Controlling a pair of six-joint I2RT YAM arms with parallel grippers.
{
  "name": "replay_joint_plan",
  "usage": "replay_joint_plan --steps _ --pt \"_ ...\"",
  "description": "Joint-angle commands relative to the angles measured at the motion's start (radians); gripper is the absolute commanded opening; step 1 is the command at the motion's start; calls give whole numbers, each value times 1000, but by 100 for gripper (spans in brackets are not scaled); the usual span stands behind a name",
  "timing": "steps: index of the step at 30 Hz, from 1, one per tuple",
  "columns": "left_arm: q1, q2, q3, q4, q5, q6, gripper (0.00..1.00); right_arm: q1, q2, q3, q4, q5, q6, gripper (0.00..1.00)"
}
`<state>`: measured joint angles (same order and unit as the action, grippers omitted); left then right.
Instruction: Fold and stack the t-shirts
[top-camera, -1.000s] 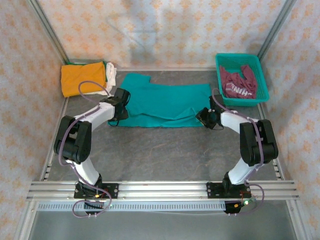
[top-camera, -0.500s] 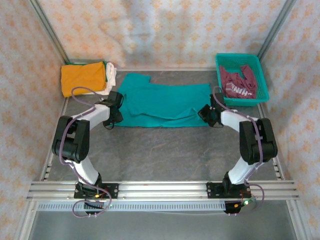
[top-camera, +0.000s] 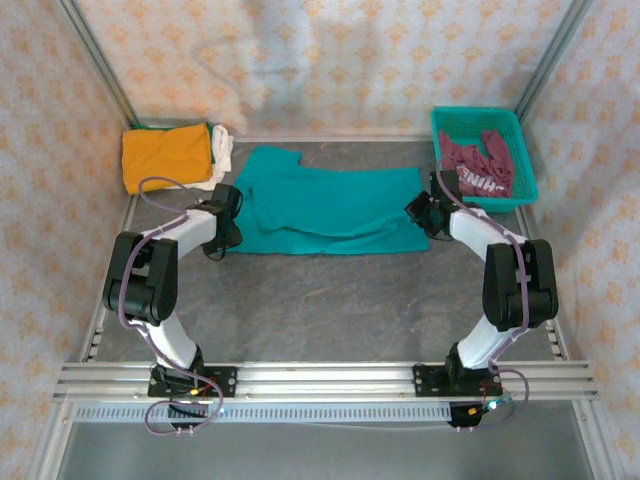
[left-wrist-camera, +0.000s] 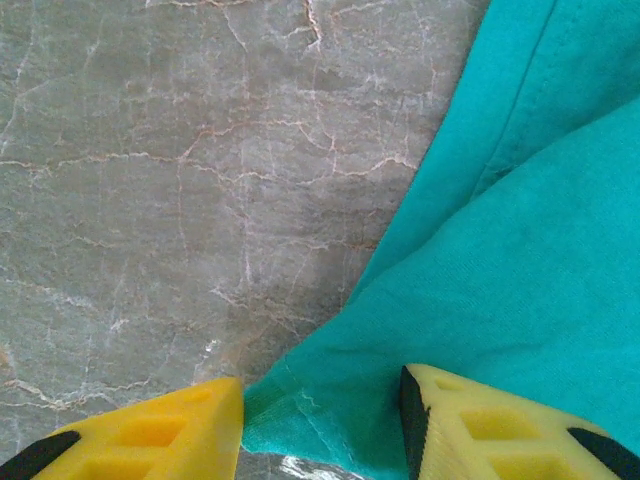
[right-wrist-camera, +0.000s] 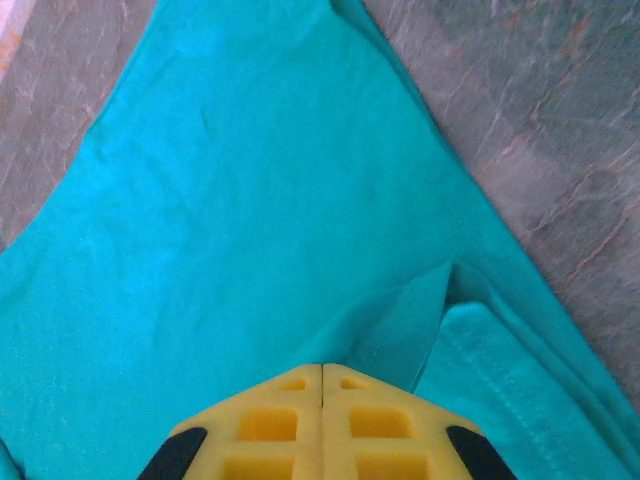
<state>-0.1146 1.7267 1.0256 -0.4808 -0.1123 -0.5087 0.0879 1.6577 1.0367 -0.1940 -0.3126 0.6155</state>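
Yellow fingers of the right end effector (right-wrist-camera: 322, 375) are pressed together. A ridge of the teal shirt (right-wrist-camera: 220, 230) runs up into their tips, so they pinch cloth near the shirt's 3 o'clock edge. The left end effector (left-wrist-camera: 320, 428) stands spread, one finger on each side of the shirt's 8 o'clock corner. It is low over the cloth, but I cannot tell whether it touches.

From above, the teal shirt lies flat across the far middle of the surface (top-camera: 330, 300), which is grey and veined like stone. Its near hem runs roughly 9 to 3 o'clock between the two wrists. The open room is the wide grey band from that hem down to the rail (top-camera: 320, 380) at 6 o'clock, where both bases are bolted.

A folded orange shirt (top-camera: 165, 155) fills the 10 o'clock corner. A white shirt (top-camera: 224, 150) shows at its 3 o'clock side, just beside the teal sleeve. The basket (top-camera: 476, 111) sits at 2 o'clock near the right wall, with a crumpled maroon shirt (top-camera: 478, 165) inside. The right wrist is close to the basket's near corner.

Patterned walls (top-camera: 330, 60) close the surface on three sides, with slanting metal posts (top-camera: 95, 55) in the far corners.
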Motion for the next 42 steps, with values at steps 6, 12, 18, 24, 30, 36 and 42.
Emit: replay_joint_plan --steps 6,12,18,24,30,36,42 --pt "13 -42 -3 -5 -48 -20 45 -15 -107 74 -108 51 -50 0" --pt "14 -57 -9 -15 -55 -20 45 -14 -234 -17 -154 23 -17 0" --pt "14 -98 -29 -17 -40 -20 45 -14 -350 -123 -200 46 -14 0" --pt "14 -116 -32 -19 -50 -19 45 -16 -304 -78 -198 94 -47 0" --pt "14 -111 -28 -28 -78 -20 45 -17 -148 24 -199 127 -77 0" --pt "15 -103 -20 -42 -111 -20 45 -19 -25 118 -191 156 -110 0" --pt "15 -76 -4 -45 -120 -20 45 -19 97 196 -188 168 -120 0"
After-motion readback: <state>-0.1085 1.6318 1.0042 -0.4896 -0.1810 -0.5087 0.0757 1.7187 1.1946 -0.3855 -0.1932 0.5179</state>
